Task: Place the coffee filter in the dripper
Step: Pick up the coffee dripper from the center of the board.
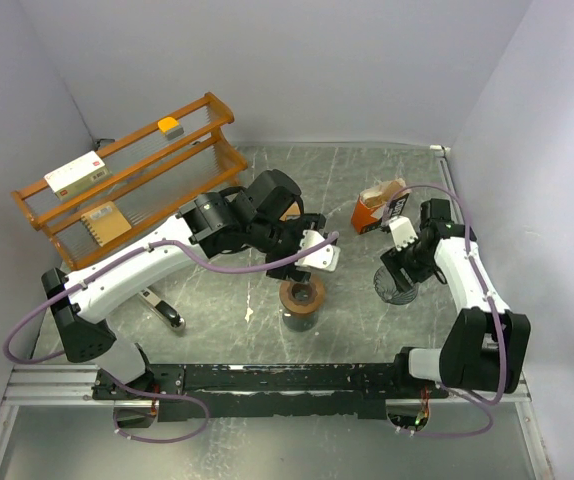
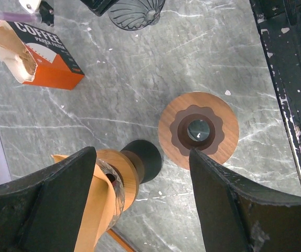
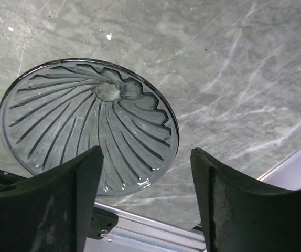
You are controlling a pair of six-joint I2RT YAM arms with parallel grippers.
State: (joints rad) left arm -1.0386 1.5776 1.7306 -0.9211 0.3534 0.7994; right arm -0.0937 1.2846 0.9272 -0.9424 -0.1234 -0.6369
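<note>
While the filter (image 2: 15, 51) sits among the brown papers poking out of the open end of its box (image 2: 53, 60), which stands upright on the tabletop (image 1: 367, 170), both claws are spread and pinching nothing. The left claw (image 2: 140, 152) hangs near a wood stand (image 2: 218, 134). The right claw (image 3: 146, 149) hangs just above the glass dripper (image 3: 87, 123). The dripper stands empty on the tabletop, apart from the stand and near the box.

The step in hand, as I judge it, is grasping the dripper. Fetching one paper afterwards likely means bringing the left claw to the box's open end, lining its jaws across the papers' exposed edge, and closing on the outermost sheet alone. A deep bite would probably drag several out or shove the light box along. The right claw could close lightly on the dripper rim to steady it, since glass may skate on the stone. Then lower the paper point first toward the centre hole, and let go only once it rests against the ribs.
</note>
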